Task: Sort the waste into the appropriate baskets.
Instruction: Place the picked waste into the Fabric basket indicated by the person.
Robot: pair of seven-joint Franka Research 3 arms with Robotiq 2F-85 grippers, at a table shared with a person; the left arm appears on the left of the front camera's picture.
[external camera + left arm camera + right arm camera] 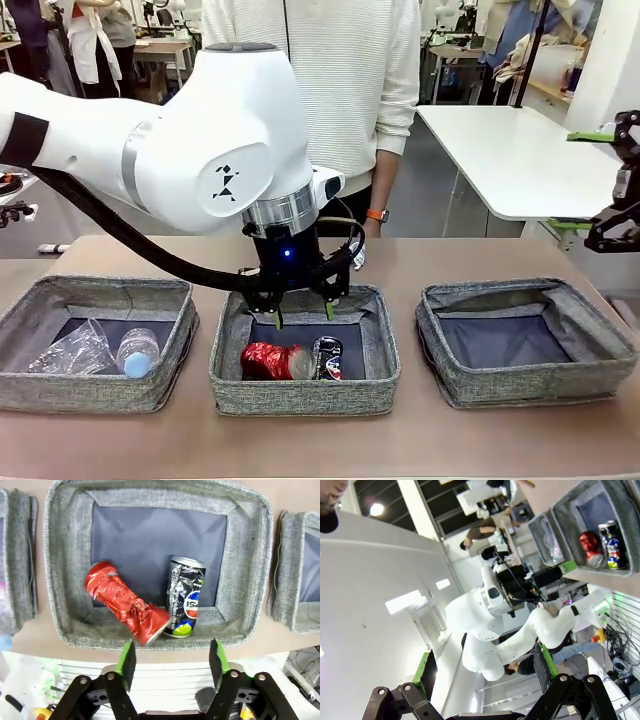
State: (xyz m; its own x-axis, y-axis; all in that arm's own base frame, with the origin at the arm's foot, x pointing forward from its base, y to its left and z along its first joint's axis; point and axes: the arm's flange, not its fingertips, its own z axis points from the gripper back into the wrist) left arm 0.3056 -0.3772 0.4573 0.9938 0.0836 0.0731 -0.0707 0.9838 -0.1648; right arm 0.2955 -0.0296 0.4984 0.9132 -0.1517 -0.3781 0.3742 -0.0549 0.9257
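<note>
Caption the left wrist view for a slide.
Open left tool above the middle basket, where a crushed red can lies touching a dark blue-silver can.

Below my left end effector (pixel 172 661), the dark blue-silver can (pixel 184 597) in the middle basket (pixel 155 495) carries the one mark I can make out: a round red, white and blue Pepsi emblem low on its side. Pale lettering runs up the can above that emblem, too small and crumpled for me to read. The crushed red can (pixel 125 602) beside it shows no legible print.
</note>
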